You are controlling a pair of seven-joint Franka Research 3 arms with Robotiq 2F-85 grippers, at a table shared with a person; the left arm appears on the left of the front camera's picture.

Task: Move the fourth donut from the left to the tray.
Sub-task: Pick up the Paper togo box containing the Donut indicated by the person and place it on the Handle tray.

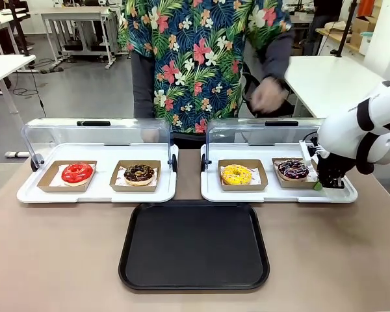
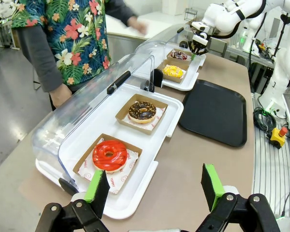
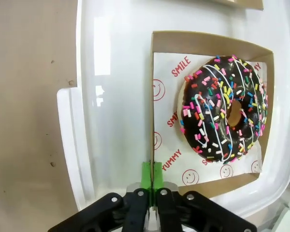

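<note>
The right gripper (image 3: 152, 180) has its green pads pressed together on the near wall of the small cardboard tray (image 3: 157, 63); the fourth donut (image 3: 224, 108) sits just beyond the fingertips. Lift level, then carry slowly to the black tray (image 1: 194, 246); the left gripper (image 2: 154, 186) waits, fingers spread

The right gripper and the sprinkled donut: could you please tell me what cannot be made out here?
- Front view: the right gripper hides its own fingertips and the cardboard tray's end wall.
- Left wrist view: the sprinkled donut is too small for detail.
- Front view: the person's hand is motion-blurred.
</note>
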